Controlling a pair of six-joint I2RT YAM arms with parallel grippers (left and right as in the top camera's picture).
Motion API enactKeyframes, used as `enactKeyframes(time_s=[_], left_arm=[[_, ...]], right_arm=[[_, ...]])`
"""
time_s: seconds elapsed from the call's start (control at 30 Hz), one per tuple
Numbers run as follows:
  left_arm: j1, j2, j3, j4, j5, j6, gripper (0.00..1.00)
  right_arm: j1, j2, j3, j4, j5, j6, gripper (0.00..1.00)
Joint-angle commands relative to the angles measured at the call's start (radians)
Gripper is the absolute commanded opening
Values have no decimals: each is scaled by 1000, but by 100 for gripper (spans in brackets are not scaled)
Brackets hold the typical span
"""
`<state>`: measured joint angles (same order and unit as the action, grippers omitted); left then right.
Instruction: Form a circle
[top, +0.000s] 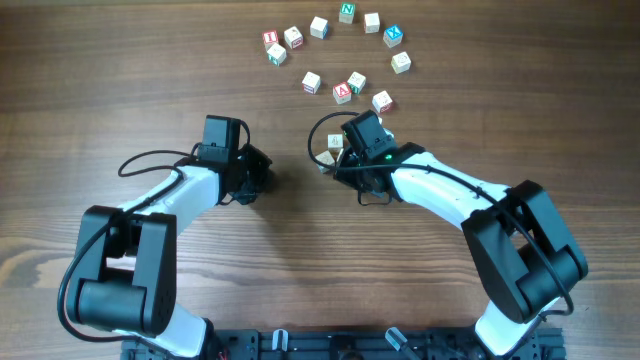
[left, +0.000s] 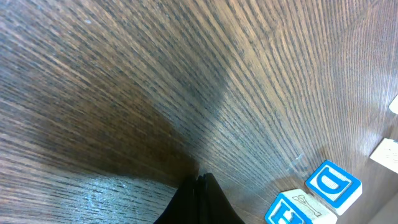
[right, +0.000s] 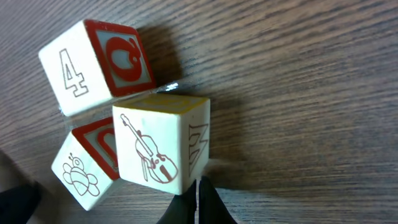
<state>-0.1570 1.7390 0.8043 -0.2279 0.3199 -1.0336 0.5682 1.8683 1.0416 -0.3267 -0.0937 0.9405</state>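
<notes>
In the right wrist view, an outlined numeral 4 is seen on the pale side of the upper cube (right: 93, 65). A red apple sign is borne on its red-framed face. On the middle cube (right: 163, 142) a violin is drawn in outline, and an outlined letter, W or M, is carried on the adjoining face. An insect sign is shown on the lower cube (right: 84, 171); its red letter cannot be read.

In the left wrist view, a blue D is read on the blue-framed cube (left: 333, 183).

From overhead, N is made out on the green-lettered cube (top: 346, 13), X on the blue-lettered cube (top: 393, 35) and A on the red-lettered cube (top: 342, 92).
</notes>
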Motion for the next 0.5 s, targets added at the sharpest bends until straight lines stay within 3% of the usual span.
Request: enactKeyframes(time_s=[0.0,0.13,0.47], left_arm=[[3,47,-47,-35,-132,13,4],[3,47,-47,-35,-131,13,4],[3,47,-47,-35,-132,13,4]], right_arm=[[13,23,-3,-58,-3,47,5],[13,14,-2,-157,92,204,5],[12,14,-2,-89,188,228,5]])
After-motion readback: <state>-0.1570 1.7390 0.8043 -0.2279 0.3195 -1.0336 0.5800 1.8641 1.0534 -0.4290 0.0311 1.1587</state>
